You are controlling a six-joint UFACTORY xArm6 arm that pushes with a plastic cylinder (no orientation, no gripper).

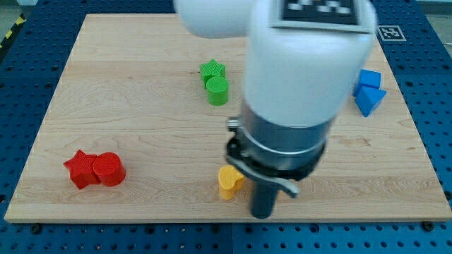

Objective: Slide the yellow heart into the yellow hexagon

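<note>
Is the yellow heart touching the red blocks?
No, the yellow heart sits near the board's bottom edge beside my tip, while the red star and red cylinder lie far off at the view's left.

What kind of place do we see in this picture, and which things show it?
Probably a robotics lab bench. A wooden board lies on a blue perforated table, a printed marker tag sits near the corner, and small blocks such as the yellow heart lie scattered. My tip stands just right of the heart.
</note>
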